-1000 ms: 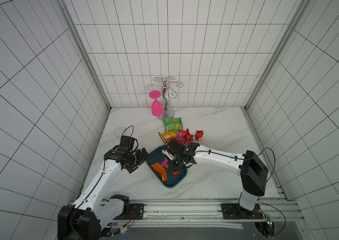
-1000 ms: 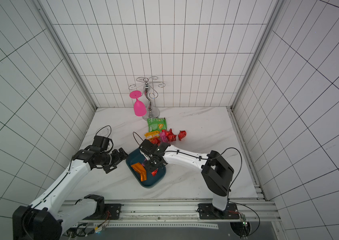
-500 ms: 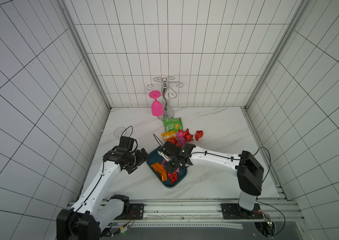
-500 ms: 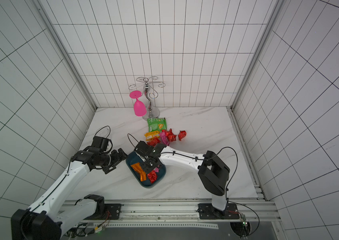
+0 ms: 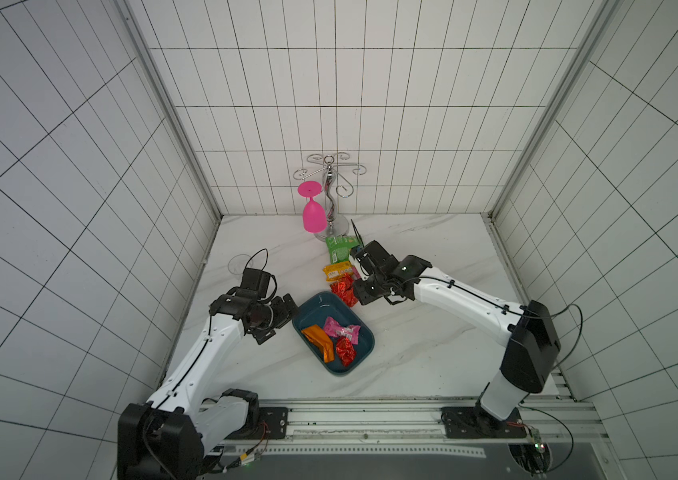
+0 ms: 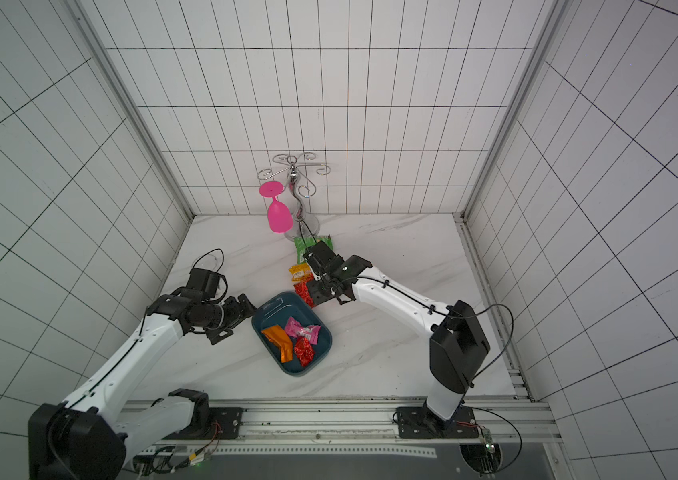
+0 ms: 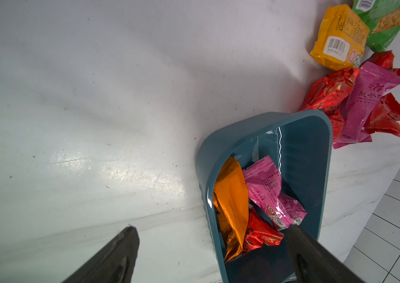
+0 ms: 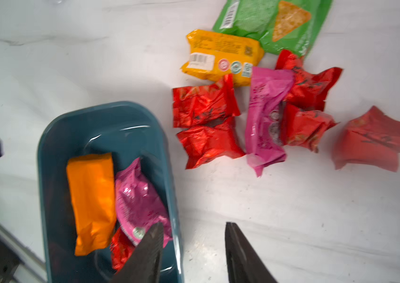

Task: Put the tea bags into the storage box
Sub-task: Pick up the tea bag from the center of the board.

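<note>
Tea bags loose beside storage box, right arm nearer
Top view: right gripper hangs over them. Right wrist view: jaws apart, empty; pink bag ahead, its length running away from them. Left wrist view: left gripper gapes wide at the box wall.
</note>
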